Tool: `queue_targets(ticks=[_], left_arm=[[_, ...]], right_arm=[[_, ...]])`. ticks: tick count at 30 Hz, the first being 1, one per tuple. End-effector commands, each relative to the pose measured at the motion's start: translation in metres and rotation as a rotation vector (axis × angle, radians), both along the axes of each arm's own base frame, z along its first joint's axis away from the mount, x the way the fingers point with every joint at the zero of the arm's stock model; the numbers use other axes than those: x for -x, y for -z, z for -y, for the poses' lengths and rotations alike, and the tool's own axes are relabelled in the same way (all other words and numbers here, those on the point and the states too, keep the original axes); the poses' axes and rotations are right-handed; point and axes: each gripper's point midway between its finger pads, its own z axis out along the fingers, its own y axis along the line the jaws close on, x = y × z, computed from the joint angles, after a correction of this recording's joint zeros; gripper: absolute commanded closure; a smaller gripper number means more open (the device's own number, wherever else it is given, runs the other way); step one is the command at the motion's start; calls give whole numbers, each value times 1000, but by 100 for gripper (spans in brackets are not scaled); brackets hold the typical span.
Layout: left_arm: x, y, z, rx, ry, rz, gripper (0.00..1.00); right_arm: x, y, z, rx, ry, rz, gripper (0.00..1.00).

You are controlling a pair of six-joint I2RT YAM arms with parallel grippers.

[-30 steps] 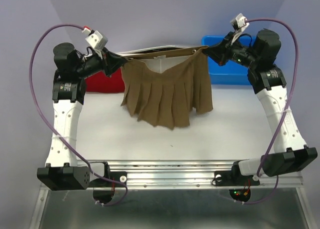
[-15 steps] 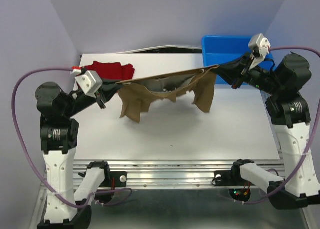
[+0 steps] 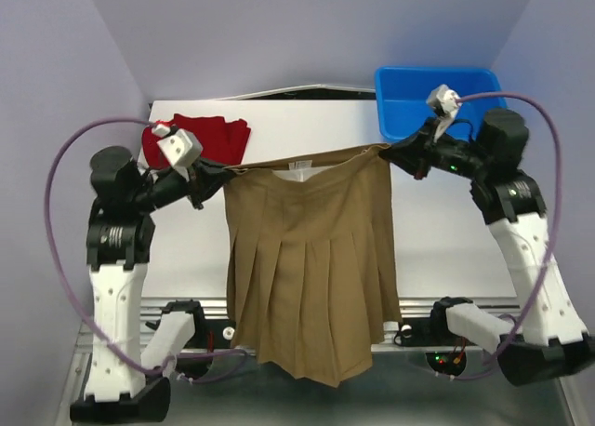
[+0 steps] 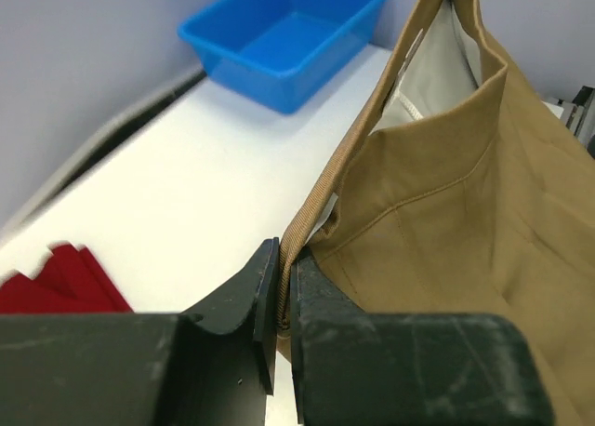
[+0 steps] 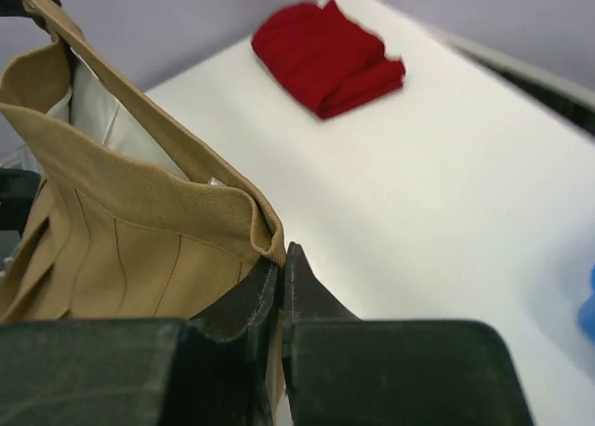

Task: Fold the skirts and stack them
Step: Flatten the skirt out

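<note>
Clamped on one waistband corner each: left end effector (image 4: 284, 279), right end effector (image 5: 282, 259). The tan skirt (image 3: 311, 259) is held stretched above the desk (image 3: 446, 226) so the pleats hang flat for folding. The red skirt (image 3: 209, 138) lies folded far left, likely as the stack base.

right gripper (image 5: 282, 275) pinching tan skirt (image 5: 139, 231) waistband corner | red skirt (image 5: 327, 54) folded on white table (image 5: 446, 193) beyond

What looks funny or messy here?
The tan skirt hangs in the air, pinched at its waistband corners by the left gripper and right gripper. From above, its hem covers the near edge of the table. Nothing looks spilled or broken. The red skirt lies folded at the far left corner.
</note>
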Motion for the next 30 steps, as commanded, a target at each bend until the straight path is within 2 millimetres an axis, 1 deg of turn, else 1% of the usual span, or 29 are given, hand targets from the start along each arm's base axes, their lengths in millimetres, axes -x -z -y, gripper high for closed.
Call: queue_targets(ticks=[1, 2, 3, 4, 5, 6, 7, 8, 9, 10, 11, 12, 13, 15, 16, 17, 18, 19, 20, 21, 22, 23, 24, 25, 26, 27, 28, 29, 30], left_arm=[[-91, 75, -37, -35, -259, -150, 96], [-98, 96, -35, -36, -265, -217, 96], [-123, 114, -34, -34, -276, -245, 95], [-149, 140, -30, -36, -290, -303, 91], [-152, 132, -23, -27, -290, -276, 86], [-174, 163, -21, -32, -297, -367, 58], [-192, 151, -20, -23, -306, -352, 48], [-207, 156, -22, -23, -323, -373, 43], [-228, 177, -24, -36, -344, -434, 41], [-247, 151, -26, -29, -363, -381, 35], [-258, 151, -31, -42, -398, -381, 34], [-266, 157, -34, -57, -407, -408, 33], [-274, 141, -39, -65, -435, -374, 31], [-272, 139, -43, -89, -451, -378, 31], [-268, 142, -44, -106, -453, -380, 31], [-262, 144, -45, -122, -451, -383, 31], [-251, 143, -44, -142, -442, -380, 31], [-240, 163, -44, -166, -436, -422, 32], [-232, 168, -44, -183, -434, -430, 32], [-218, 171, -42, -213, -421, -430, 34], [-205, 192, -42, -246, -414, -470, 35], [-196, 201, -40, -269, -400, -484, 37], [-178, 217, -35, -310, -372, -515, 41], [-168, 226, -31, -332, -350, -533, 44], [-157, 235, -29, -354, -333, -563, 46], [-148, 243, -25, -369, -316, -585, 48], [-132, 259, -17, -403, -276, -628, 48], [-128, 264, -12, -414, -256, -637, 49], [-119, 276, -9, -436, -238, -675, 51]], right_arm=[[-108, 108, 60, 135, 357, -163, 99], [-117, 125, 59, 134, 361, -204, 99], [-127, 140, 61, 140, 376, -234, 99], [-146, 167, 61, 150, 387, -291, 99], [-156, 180, 62, 155, 403, -321, 97], [-173, 209, 70, 188, 454, -379, 72], [-182, 218, 74, 209, 474, -398, 60], [-198, 208, 77, 210, 500, -378, 49], [-208, 211, 85, 231, 550, -378, 39], [-215, 211, 89, 241, 568, -371, 29], [-220, 213, 90, 255, 572, -371, 28], [-227, 201, 92, 254, 583, -341, 28], [-228, 197, 92, 264, 572, -331, 27], [-226, 191, 86, 265, 533, -322, 28], [-224, 192, 85, 287, 507, -323, 30], [-219, 195, 82, 293, 477, -332, 35], [-215, 199, 75, 288, 433, -352, 44], [-211, 207, 74, 297, 416, -371, 48], [-203, 215, 68, 324, 377, -384, 51], [-197, 224, 64, 331, 339, -412, 53], [-186, 237, 58, 369, 296, -443, 58], [-179, 244, 51, 389, 256, -455, 59], [-171, 256, 44, 407, 217, -485, 63], [-164, 263, 40, 430, 193, -502, 64], [-150, 278, 32, 477, 137, -522, 64], [-142, 286, 29, 503, 113, -539, 64], [-134, 297, 27, 532, 89, -560, 67], [-128, 305, 25, 555, 69, -567, 67], [-116, 318, 23, 582, 42, -596, 67]])
